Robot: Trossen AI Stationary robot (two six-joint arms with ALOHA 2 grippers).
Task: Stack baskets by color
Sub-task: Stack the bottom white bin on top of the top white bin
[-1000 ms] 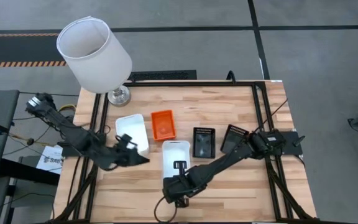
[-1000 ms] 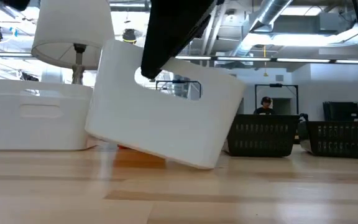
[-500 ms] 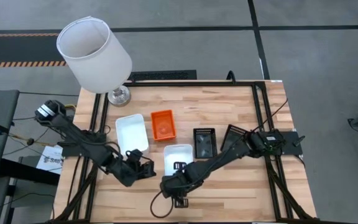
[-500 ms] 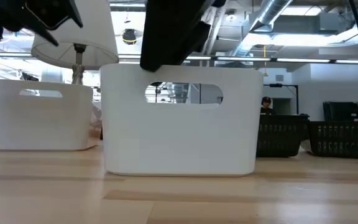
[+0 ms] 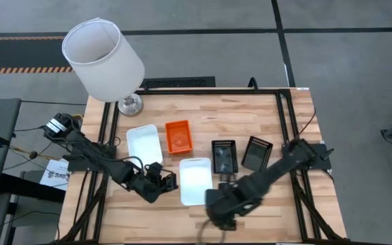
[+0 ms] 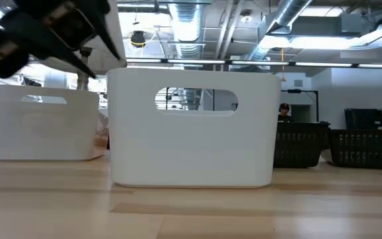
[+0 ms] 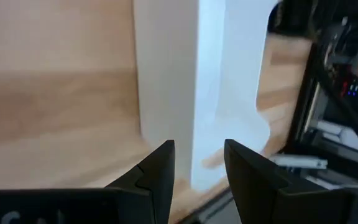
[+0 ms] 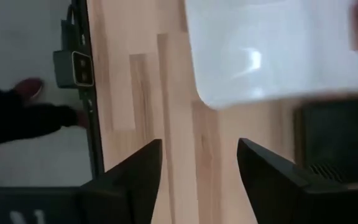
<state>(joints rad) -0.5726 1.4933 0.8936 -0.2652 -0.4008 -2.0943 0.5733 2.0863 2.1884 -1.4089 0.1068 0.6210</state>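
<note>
The baskets are distributed across the middle band of the wooden table [image 5: 250, 116]. The near white basket [image 5: 194, 181] stands upright on its base, opening upward, with its long axis running from the front edge toward the back edge. In the low view this basket [image 6: 191, 129] presents one short end wall with an oval handle slot and sits level on the wood. The second white basket [image 5: 144, 145] lies to the left and farther back, slightly rotated, long axis also roughly front to back. The orange basket [image 5: 178, 136] is just beside it, between it and the first black basket [image 5: 224, 156]. The second black basket [image 5: 256, 152] sits just right of the first and is turned at a slight angle. All five visible baskets stand singly.

Bare wood surrounds the near white basket at the front and on both long sides. The strip of table behind the baskets is open apart from the lamp [image 5: 104, 61] at the back left corner.

The left gripper [image 5: 163, 182] is just beside the left long wall of the near white basket; its fingers [image 7: 160, 171] stand partly apart and empty, pointing at that wall without visible contact. The right gripper [image 5: 221, 216] is near the front edge, at the front right of the same basket, with its fingers [image 8: 135, 177] spread wide and nothing between them.
</note>
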